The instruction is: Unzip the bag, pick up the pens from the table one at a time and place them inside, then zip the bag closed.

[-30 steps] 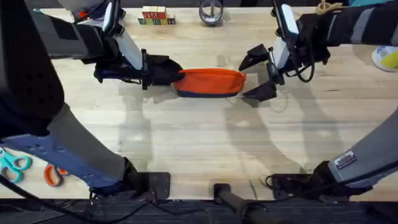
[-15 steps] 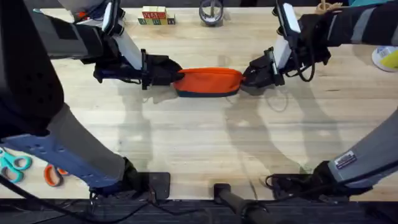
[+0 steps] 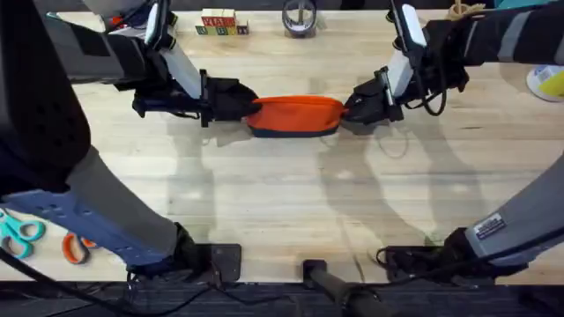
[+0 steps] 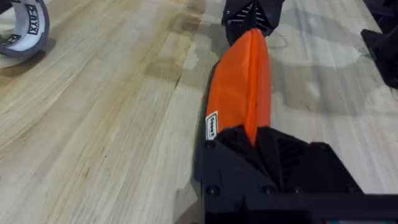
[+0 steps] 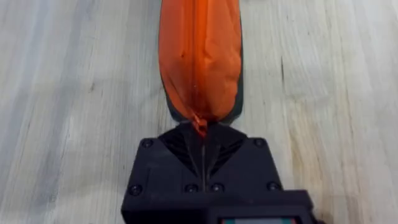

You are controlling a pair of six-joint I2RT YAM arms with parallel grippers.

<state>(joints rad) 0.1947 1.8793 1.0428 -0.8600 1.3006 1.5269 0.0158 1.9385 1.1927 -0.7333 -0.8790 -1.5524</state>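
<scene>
Centrally, the table [image 3: 282,202] takes up most of the overhead view, light planks, mostly bare in the near half. Both arms reach in from the sides toward the far middle. The bag [image 3: 298,116] lies there lengthwise between them, orange with a dark strip along its near edge, zipper line running along the top and looking closed in the right wrist view.

The left gripper [image 3: 240,102] clamps the bag's left end; in the left wrist view its black fingers [image 4: 249,155] are pressed onto the orange fabric beside a small white label [image 4: 212,124]. The right gripper [image 3: 356,104] is at the bag's right end, jaws pressed together, pinching the small orange tab at the bag's tip [image 5: 199,124].

Around: a roll of grey tape [image 3: 300,18] at the far edge, also near the left wrist view's corner [image 4: 22,28]. Wooden letter blocks [image 3: 220,23] sit just left of the tape. Teal-handled scissors [image 3: 19,232] and orange-handled scissors [image 3: 75,248] lie at the near left, well apart from the bag. A yellow and white object [image 3: 548,84] is cut off at the right edge. Nothing lies between the grippers except the bag.
</scene>
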